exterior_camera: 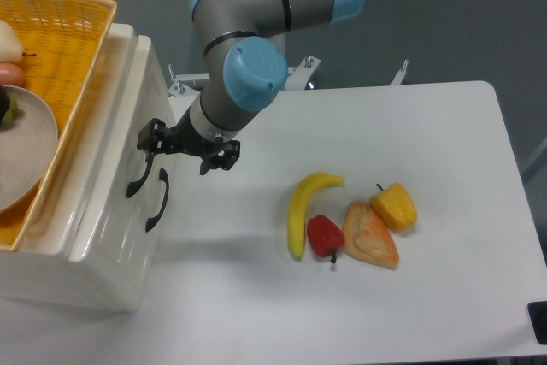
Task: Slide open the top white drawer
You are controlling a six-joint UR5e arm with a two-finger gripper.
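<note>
The end effector hovers just beside the top white drawer.

Bench: white surface. Four food items lie grouped near its middle. Yellow banana: curved, leftmost in the group. Red pepper: touching the banana's right side. Orange bread slice: touching the red pepper. Yellow pepper: against the slice's upper right. Wicker basket: on the cabinet top, holding a white plate.
</note>
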